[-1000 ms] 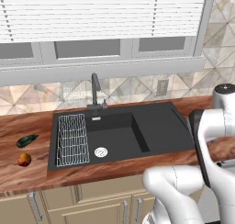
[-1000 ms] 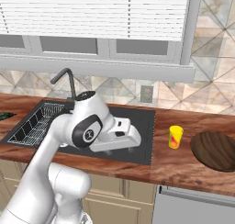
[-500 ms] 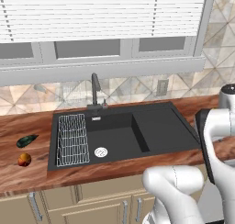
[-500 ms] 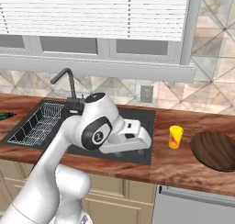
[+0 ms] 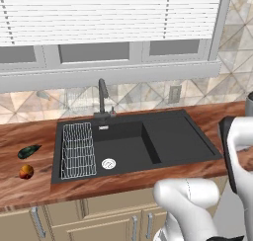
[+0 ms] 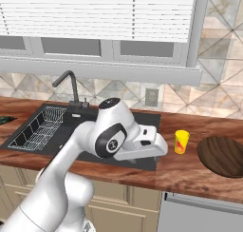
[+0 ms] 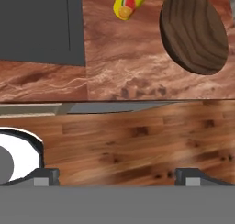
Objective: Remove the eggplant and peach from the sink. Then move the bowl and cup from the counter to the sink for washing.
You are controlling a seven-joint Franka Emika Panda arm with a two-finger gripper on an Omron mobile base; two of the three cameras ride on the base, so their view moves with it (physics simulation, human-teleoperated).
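Already the eggplant (image 5: 28, 151) and the peach (image 5: 26, 172) lie on the wooden counter (image 5: 29, 188) left of the black sink (image 5: 173, 136), the peach nearer the front edge. Right of the sink, the yellow cup (image 6: 181, 141) stands upright beside the brown bowl (image 6: 222, 156), the two apart. The gripper (image 7: 117, 175) hangs over the counter's front edge, its jaws spread wide with nothing between them.

The counter (image 5: 123, 183) is reddish wood with a soft sheen; the sink (image 5: 173, 136) is matt black — its drain (image 5: 108, 163) silvery metal, its rack (image 5: 78, 150) thin wire. The bowl (image 6: 223, 156) shows dark wood grain — the cup (image 6: 181, 141) smooth yellow.
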